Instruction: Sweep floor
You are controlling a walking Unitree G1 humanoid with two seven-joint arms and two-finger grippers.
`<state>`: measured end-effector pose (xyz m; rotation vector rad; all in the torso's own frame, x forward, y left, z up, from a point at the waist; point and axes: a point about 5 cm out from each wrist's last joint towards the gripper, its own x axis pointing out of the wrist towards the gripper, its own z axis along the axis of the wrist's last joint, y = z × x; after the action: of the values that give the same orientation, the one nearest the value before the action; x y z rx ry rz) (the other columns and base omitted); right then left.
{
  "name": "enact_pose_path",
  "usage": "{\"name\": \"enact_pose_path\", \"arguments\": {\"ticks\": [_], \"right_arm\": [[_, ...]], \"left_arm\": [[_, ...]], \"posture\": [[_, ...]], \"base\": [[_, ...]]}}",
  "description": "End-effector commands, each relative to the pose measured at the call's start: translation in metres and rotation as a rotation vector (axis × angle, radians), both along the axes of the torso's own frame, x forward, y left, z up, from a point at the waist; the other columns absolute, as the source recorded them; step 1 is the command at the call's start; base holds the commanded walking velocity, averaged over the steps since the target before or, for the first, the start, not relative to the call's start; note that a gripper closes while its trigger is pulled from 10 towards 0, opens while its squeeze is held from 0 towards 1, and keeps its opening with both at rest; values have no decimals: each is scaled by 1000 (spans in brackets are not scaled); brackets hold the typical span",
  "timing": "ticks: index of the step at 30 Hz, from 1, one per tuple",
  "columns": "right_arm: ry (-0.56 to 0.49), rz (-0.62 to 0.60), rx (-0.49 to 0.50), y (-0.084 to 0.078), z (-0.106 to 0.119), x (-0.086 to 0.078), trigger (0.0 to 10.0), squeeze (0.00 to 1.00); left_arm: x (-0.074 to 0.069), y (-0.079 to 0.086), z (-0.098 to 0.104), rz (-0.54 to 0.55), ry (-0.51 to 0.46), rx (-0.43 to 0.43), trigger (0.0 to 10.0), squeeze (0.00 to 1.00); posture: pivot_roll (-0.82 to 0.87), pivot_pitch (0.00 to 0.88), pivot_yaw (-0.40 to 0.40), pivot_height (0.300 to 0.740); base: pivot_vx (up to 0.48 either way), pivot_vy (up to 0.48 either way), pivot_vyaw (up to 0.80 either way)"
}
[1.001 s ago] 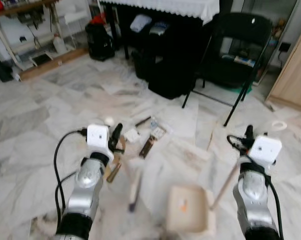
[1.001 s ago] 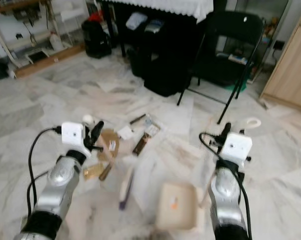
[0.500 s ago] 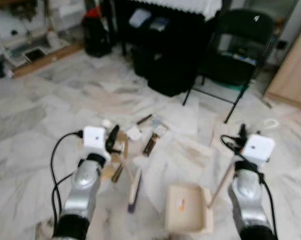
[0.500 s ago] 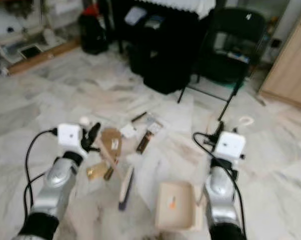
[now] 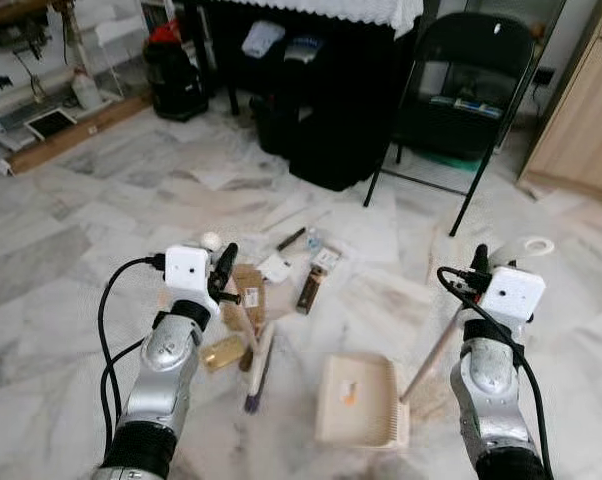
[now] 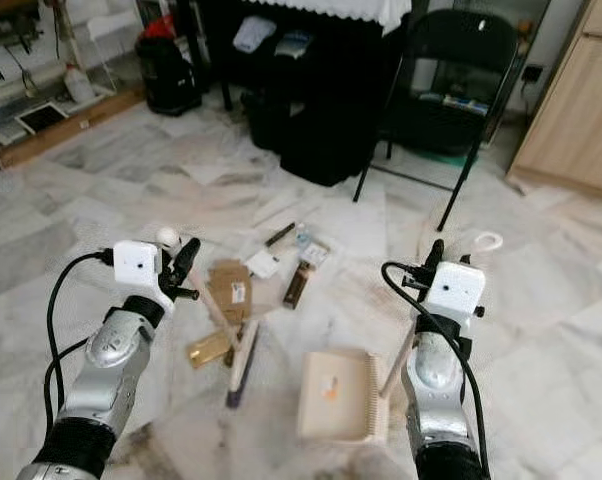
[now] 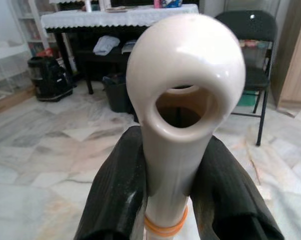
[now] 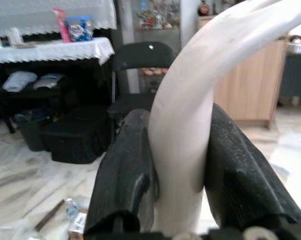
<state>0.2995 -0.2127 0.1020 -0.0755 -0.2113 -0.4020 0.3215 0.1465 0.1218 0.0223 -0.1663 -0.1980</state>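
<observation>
Broom (image 5: pixel 258 360) head sits on the marble floor (image 5: pixel 71 240) just ahead of and inboard of the left gripper (image 7: pixel 176 197), whose two black fingers are clamped tight on the cream handle, the hanging loop poking up past them. Over to the right gripper (image 8: pixel 180 165), fingers squeezed on the curved cream handle of the dustpan (image 5: pixel 356 400), and the pan itself rests flat on the floor, inboard of that claw and close beside the brush. Inside the pan: one small scrap with an orange mark, nothing else I can make out.

Just beyond the left claw lies the litter (image 5: pixel 281 280): brown card, a gold wrapper, white papers, a dark stick, all loosely scattered ahead of the bristles.

Risk here, I'd say: the pan mouth looks turned left toward the brush and the pile, but a stroke could still push the scraps past its side and spread them wider. Flat paper may also slide under the lip.

Farther out, a black folding chair (image 5: pixel 461 90) stands beyond the right claw, and a dark table with a lace cloth (image 5: pixel 321 10) behind it.
</observation>
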Motion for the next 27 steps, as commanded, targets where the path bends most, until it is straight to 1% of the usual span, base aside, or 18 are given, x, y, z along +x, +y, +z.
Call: {"name": "enact_pose_path", "arguments": {"ticks": [1,27], "right_arm": [[-37,8,-18,2,9,3,10000,0],[-32,27,-27,4,9,3,10000,0]], "left_arm": [[1,3,9,-1,-42,-5,10000,0],[0,4,9,11,-41,-4,10000,0]], "posture": [[0,15,64,740],[3,59,60,740]], "base": [[0,289,0],[0,290,0]]}}
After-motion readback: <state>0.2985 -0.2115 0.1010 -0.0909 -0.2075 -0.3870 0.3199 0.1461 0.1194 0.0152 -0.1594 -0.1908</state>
